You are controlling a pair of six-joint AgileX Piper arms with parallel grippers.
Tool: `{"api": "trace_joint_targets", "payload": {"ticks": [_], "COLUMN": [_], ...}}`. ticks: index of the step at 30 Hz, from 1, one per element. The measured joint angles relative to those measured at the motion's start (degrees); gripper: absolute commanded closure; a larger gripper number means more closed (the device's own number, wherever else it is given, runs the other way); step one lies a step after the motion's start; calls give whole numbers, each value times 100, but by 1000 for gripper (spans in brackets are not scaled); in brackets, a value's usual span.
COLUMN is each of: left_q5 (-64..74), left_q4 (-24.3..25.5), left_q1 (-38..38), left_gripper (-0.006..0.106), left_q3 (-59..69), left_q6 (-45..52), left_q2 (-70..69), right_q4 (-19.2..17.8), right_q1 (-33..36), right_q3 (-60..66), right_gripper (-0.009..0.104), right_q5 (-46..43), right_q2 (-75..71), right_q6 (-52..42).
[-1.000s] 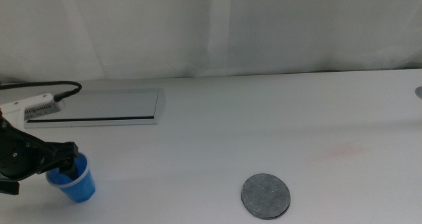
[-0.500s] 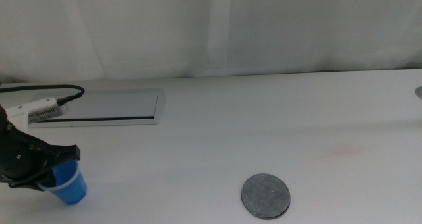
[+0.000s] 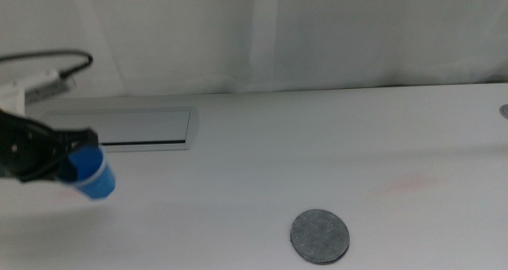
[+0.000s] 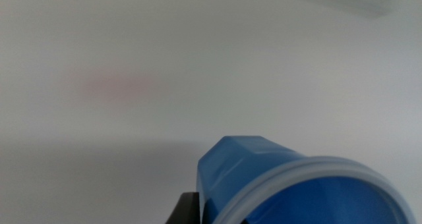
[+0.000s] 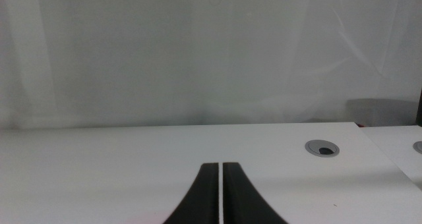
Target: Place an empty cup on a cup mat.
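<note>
My left gripper (image 3: 78, 160) is shut on the small bright blue cup (image 3: 94, 177) and holds it in the air, tilted, above the table's left side. In the left wrist view the cup (image 4: 277, 181) fills the lower part, rim close to the camera, with one dark jaw beside it. The round dark grey cup mat (image 3: 320, 236) lies flat near the table's front edge, well to the right of the cup. My right gripper (image 5: 221, 184) is shut and empty, out of the middle view.
A long silver-grey slotted plate (image 3: 119, 130) lies at the back left, behind the raised cup. A small round grommet (image 5: 322, 147) sits in the table top in the right wrist view. A white curtain (image 3: 317, 32) hangs behind the table.
My left gripper has closed on the cup and lifted it off the table, carrying it up and slightly right. The mat has not moved.
</note>
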Motion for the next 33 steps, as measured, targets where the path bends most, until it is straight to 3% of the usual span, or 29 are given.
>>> {"api": "trace_joint_targets", "payload": {"ticks": [2,5,14,25,33], "left_q5": [200,452,448,320,659], "left_q4": [-467,-777,-882,-83,369], "left_q1": [-16,-275,-2275,-4490,-5001], "left_gripper": [103,103,103,103,103], "left_q3": [-278,-689,-1243,-1638,-2385], "left_q6": [271,414,140,-602,-718], "left_q2": [-159,-302,-315,730,1796], "right_q4": [0,0,0,0,0], "right_q1": [0,0,0,0,0], "right_q3": [0,0,0,0,0], "right_gripper": [98,98,98,98,98], "right_q5": [0,0,0,0,12], "right_q2": [0,0,0,0,0], "right_q6": [0,0,0,0,0]}}
